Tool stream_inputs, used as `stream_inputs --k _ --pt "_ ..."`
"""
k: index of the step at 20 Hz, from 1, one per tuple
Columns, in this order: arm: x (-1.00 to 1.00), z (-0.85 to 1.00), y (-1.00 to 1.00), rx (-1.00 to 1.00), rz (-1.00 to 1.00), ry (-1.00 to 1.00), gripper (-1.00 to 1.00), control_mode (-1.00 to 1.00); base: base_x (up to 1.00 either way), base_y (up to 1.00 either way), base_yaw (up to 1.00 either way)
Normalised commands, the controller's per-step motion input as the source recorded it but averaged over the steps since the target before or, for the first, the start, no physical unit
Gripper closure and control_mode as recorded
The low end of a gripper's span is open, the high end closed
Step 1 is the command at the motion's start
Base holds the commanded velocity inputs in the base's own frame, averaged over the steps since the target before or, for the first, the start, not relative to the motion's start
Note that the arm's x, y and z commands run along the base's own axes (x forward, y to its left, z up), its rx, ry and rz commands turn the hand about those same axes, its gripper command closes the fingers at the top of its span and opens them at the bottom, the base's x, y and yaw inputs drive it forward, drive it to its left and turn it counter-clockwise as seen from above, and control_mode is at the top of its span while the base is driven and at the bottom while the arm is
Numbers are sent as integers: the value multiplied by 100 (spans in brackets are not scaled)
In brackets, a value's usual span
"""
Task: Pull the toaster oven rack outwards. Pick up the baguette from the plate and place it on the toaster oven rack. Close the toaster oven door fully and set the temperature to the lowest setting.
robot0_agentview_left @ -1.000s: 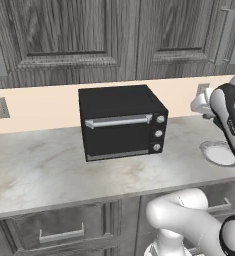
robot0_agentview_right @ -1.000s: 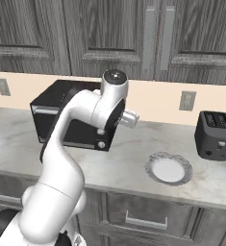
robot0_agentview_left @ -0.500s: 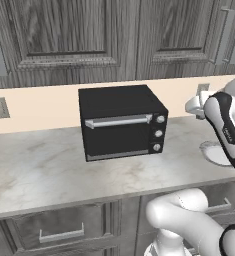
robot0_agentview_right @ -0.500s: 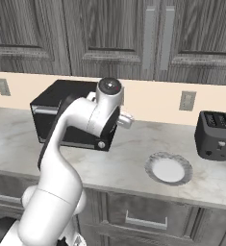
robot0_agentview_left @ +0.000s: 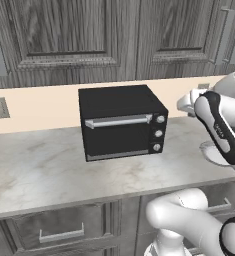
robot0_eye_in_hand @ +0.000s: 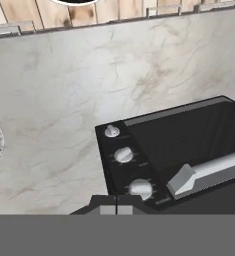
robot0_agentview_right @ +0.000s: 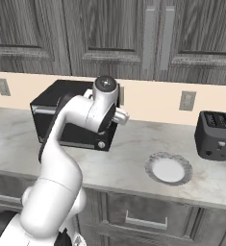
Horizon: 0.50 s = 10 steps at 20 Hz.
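Observation:
The toaster oven stands on the counter with the toaster oven door closed and its silver handle across the top. The toaster oven rack is hidden behind the door. Three knobs run down the oven's right side. In the hand view my gripper is shut on nothing and hovers close to the top knob, looking down the knob column. The plate lies bare on the counter to the right of the oven. The baguette is out of view.
A black slot toaster stands at the far right of the counter. Dark wood cabinets hang above the oven, and drawers sit under the counter edge. My own white arm covers part of the oven in the right base view.
The arm has swung in a little toward the oven's knob side. The gripper has stayed shut, and the oven and plate have not moved.

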Motion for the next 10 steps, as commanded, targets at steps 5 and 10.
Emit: stream_inputs --k 5,10 --pt "24 -4 27 0 0 0 100 -100 0 0 0" --pt "14 -11 27 0 0 3 100 -100 0 0 0"
